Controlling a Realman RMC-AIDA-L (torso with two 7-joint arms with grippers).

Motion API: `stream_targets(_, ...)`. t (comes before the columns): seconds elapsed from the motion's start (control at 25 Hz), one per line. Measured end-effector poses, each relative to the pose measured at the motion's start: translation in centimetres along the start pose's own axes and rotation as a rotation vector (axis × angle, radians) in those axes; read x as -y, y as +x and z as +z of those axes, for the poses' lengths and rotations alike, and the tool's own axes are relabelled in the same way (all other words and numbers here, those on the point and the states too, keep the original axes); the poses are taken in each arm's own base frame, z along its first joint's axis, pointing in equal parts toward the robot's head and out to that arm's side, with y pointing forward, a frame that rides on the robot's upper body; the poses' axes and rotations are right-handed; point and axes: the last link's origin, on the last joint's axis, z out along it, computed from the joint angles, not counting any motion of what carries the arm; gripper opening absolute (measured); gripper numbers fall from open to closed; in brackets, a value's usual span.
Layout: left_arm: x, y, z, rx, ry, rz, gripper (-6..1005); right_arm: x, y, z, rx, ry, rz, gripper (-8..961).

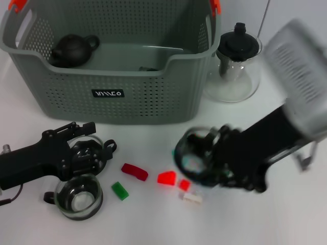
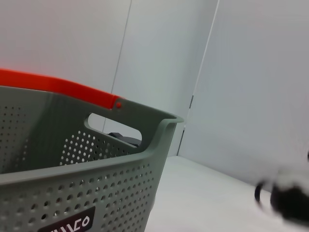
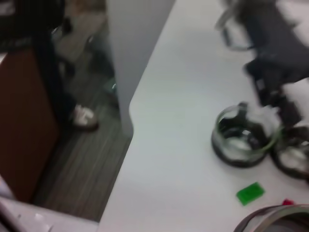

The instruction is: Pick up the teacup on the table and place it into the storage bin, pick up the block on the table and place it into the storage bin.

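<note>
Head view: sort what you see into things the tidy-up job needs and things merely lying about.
Needed for the job:
storage bin
glass teacups
small blocks
left pincer
right pincer, holding a glass teacup

Just lying about:
glass teapot
dark teapot inside the bin

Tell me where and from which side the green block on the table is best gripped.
Grip the green block across its two long sides, coming straight down from above. It lies flat and low on the table, slightly skewed, so a side approach would likely scrape. The glass teacup sits close on its left, so keep the fingers clear of it.
</note>
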Motion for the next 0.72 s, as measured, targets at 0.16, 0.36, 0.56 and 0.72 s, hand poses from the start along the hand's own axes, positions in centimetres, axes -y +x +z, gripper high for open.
stream_targets(0.16,0.0,-0.1,0.0,0.001,0.000,-0.002,844,0.4,-1.0,-4.1,0.173,0.106,-0.019,56)
stream_targets(0.36,0.0,0.0,0.2,0.000,-0.003,0.000,844,3.3,-4.5,-8.5,0.433,0.277,-0.023,55)
stream_targets(0.56,0.2,0.3,0.4,-0.003,-0.006,0.004,843,8.5,-8.2,-10.0,0.493,0.408,0.099,55)
stream_targets(0.72,0.2,0.4,0.5,-0.003,-0.010,0.004,843,12.7,-10.1,-8.5,0.391,0.403,0.174,55)
